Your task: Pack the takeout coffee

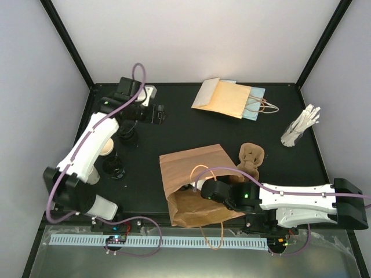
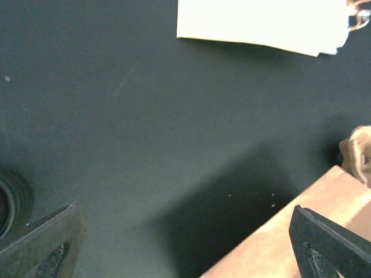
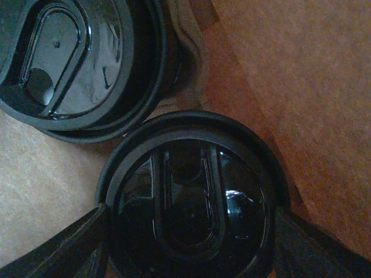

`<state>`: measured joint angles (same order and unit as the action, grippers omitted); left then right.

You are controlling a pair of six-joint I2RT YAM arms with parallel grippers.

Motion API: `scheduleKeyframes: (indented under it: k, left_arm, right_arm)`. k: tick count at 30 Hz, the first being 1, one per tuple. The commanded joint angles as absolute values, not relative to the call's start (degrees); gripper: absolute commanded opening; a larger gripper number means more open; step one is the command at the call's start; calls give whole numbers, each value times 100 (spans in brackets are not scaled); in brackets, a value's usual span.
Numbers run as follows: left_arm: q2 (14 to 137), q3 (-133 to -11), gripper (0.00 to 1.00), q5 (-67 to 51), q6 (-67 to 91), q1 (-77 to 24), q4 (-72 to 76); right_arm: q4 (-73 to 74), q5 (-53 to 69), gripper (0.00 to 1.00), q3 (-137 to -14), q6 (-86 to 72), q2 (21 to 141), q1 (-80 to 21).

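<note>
Cream cup [image 1: 106,148] on the far left: is that one packed?

No. It stands on the table [image 1: 278,174] under the left arm, well apart from the bag. The left gripper [image 2: 185,208] hangs spread wide with nothing between its fingers, and a black lid [image 2: 8,202] is just beside one of them.

And the middle?

The brown paper bag [image 1: 191,165] lies on its side, mouth toward the arms. Inside are a far lidded cup [image 3: 69,63] and a near lidded cup [image 3: 191,197], close together. The right gripper [image 3: 190,215] has a finger on each side of the near one and looks clamped on it.

So how far along?

Well along, I'd judge: two cups are in the bag, others are outside, and the bag is not yet stood up.

Room to move?

It's tight inside, with paper walls close round both lids, so the right arm should back straight out. The mouth lies near the table's front edge. There is bare table between the left arm and the bag. On the right, a pulp carrier [image 1: 252,155] sits just beside the bag.
</note>
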<state>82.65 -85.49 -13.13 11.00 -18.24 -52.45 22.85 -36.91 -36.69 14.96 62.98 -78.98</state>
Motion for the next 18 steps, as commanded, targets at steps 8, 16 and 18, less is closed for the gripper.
scheduleKeyframes:
  k: [8, 16, 18]
  left_arm:
    - [10923, -10394, 77, -2716, 663, -1796, -5650]
    - [11610, -10473, 73, -3342, 463, -2086, -5450]
    - [11718, -10453, 73, -3461, 383, -2166, -5442]
  right_arm:
    - [2215, -3612, 41, -3512, 1561, 6066, -7866]
    - [2052, -3634, 41, -3428, 1670, 6067, -7859]
    - [1996, -3668, 41, -3415, 1729, 6105, -7854]
